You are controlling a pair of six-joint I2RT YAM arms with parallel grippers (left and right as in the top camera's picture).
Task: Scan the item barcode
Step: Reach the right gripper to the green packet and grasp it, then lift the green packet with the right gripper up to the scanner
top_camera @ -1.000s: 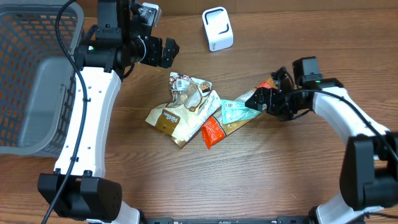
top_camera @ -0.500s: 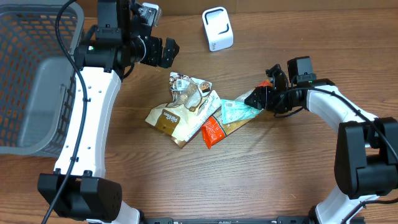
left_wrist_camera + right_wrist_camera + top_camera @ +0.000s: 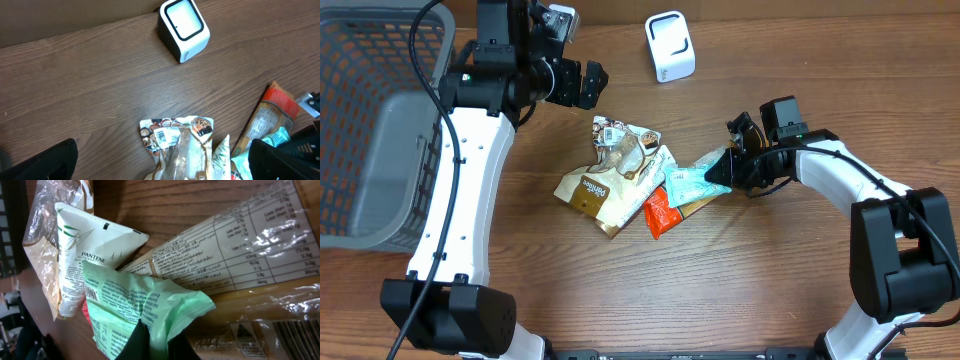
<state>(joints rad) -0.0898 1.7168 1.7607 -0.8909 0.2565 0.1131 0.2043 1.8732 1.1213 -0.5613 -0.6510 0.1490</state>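
Has the grey basket [image 3: 390, 130] at the far left, likely for finished goods, and the left gripper [image 3: 582, 85] spread wide and empty near the packet pile [image 3: 610, 185], out of the way. Pinches a corner of the green packet [image 3: 688, 182], lying at the pile's right edge well apart from the white scanner [image 3: 670, 45], in the tightly closed right gripper [image 3: 720, 170], probably to lift it free for scanning.

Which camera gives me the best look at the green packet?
Right wrist: the green packet is close up, print visible, its edge pinched in the right end effector. Overhead shows it small among other packs. Left wrist catches only a corner at the frame's edge.
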